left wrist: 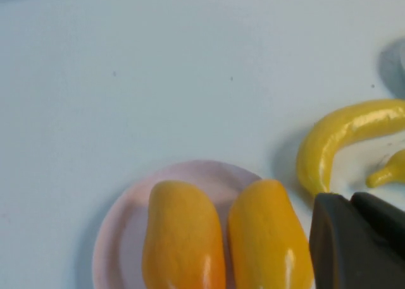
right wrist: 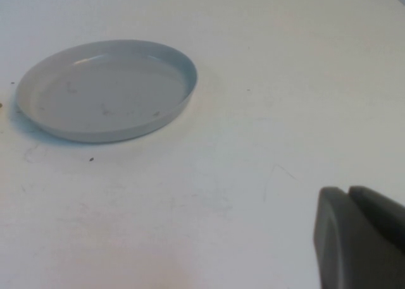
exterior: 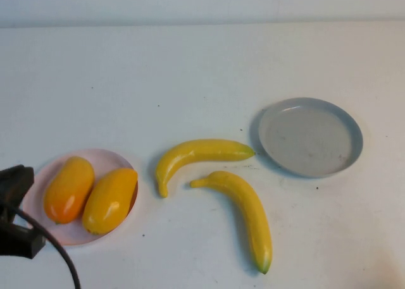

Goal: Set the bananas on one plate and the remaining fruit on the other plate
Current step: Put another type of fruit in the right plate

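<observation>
Two orange-yellow mango-like fruits (exterior: 68, 189) (exterior: 111, 199) lie side by side on the pale pink plate (exterior: 104, 157) at the front left. Two yellow bananas lie on the table in the middle, one (exterior: 196, 153) behind the other (exterior: 247, 210). The grey plate (exterior: 310, 137) stands empty at the right. My left gripper (exterior: 18, 178) is shut and empty, just left of the pink plate; in the left wrist view it (left wrist: 351, 203) hangs above the fruits (left wrist: 269, 238). My right gripper (right wrist: 349, 197) is shut and empty, apart from the grey plate (right wrist: 107, 90); it is out of the high view.
The white table (exterior: 202, 74) stretches back to a pale wall. A black cable (exterior: 57, 251) runs from my left arm at the front left corner.
</observation>
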Robot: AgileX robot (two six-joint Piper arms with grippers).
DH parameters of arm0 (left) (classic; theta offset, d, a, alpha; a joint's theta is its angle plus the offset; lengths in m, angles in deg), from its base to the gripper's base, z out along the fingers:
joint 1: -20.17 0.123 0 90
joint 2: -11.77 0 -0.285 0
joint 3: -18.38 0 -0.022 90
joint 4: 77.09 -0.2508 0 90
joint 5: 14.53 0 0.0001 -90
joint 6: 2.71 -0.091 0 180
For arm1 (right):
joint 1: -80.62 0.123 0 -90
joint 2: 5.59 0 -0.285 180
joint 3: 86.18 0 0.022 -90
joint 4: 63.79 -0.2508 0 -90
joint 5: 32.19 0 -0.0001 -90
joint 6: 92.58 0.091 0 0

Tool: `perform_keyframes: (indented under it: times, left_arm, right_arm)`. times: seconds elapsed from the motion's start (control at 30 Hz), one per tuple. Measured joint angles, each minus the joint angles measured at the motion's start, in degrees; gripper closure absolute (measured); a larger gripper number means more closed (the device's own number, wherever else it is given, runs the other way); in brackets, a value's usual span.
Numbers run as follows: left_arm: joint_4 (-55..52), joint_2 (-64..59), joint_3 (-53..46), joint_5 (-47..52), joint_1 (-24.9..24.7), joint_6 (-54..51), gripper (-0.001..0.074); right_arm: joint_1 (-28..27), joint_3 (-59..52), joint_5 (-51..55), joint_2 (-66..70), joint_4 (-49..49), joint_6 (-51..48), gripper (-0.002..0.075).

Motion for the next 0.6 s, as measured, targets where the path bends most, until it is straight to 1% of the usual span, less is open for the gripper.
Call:
perform_keyframes:
  times: [0.07,0.13,0.33,0.43,0.5,0.6]
  left_arm:
    - [0.1,2.8,-1.6,-3.7,1.0,-0.7,0.0732]
    - [1.8,7.0,-4.9,-8.0,4.0,-2.0,0.0732]
    - [3.8,19.8,-17.2,-19.2,18.3,-3.2,0.0733]
    - [3.8,25.6,-22.3,-22.7,23.3,-3.4,0.0733]
    - [3.8,29.1,-24.9,-23.8,25.0,-3.4,0.0733]
    - [3.8,33.6,-27.9,-24.7,25.4,-3.5,0.0733]
  right_arm:
    - [0.0,0.0,0.0,0.0,0.0,0.0,0.0742]
    - [0.0,0.0,0.0,0.0,0.0,0.0,0.0742]
    - [0.0,0.0,0.0,0.0,0.0,0.0,0.0742]
    - [0.0,0.0,0.0,0.0,0.0,0.0,0.0741]
    - [0.0,0.0,0.0,0.0,0.0,0.0,0.0741]
    - [0.0,0.0,0.0,0.0,0.0,0.0,0.0742]
